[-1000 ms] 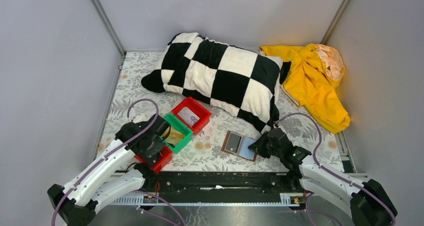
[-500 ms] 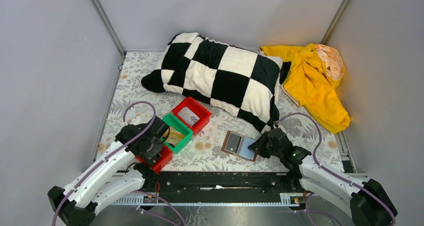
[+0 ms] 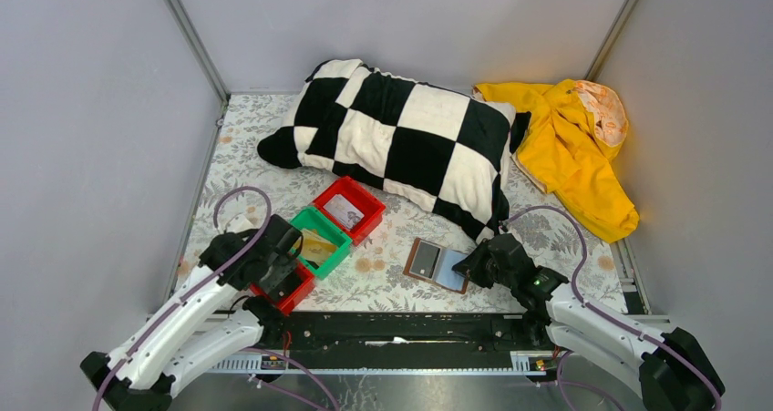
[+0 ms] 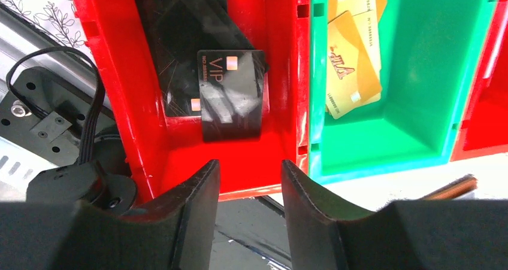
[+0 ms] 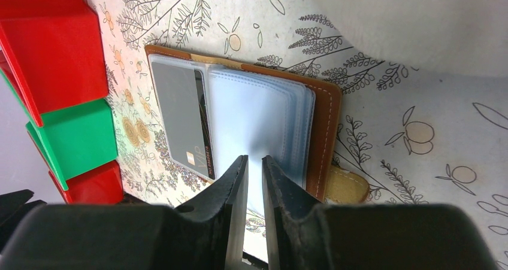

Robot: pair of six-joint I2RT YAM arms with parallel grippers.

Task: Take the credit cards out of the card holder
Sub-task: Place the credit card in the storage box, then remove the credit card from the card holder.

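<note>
My right jaws are drawn almost together, only a thin slit between them, with their tips over the clear sleeves on the right half of the card holder (image 5: pixel 239 102). Pale plastic shows in the slit, and I cannot tell whether they pinch a sleeve or merely sit above it. The card holder lies open and flat on the worktop (image 3: pixel 383 279), near and right of centre, with a grey card (image 5: pixel 177 111) in its left pocket. My left jaws are released with nothing between them, hanging over the near red bin (image 4: pixel 108 72), well apart from the card holder and to its left. A black VIP card (image 4: pixel 232 96) lies in that bin. Touching it on the far side, the green bin (image 4: pixel 431 72) holds gold cards (image 4: pixel 353 60), and the far red bin (image 3: pixel 372 198) holds a pale card (image 3: pixel 345 212). Farther back lie a black-and-white checked pillow (image 3: pixel 401 138) and, far right, a yellow garment (image 3: pixel 570 147).
</note>
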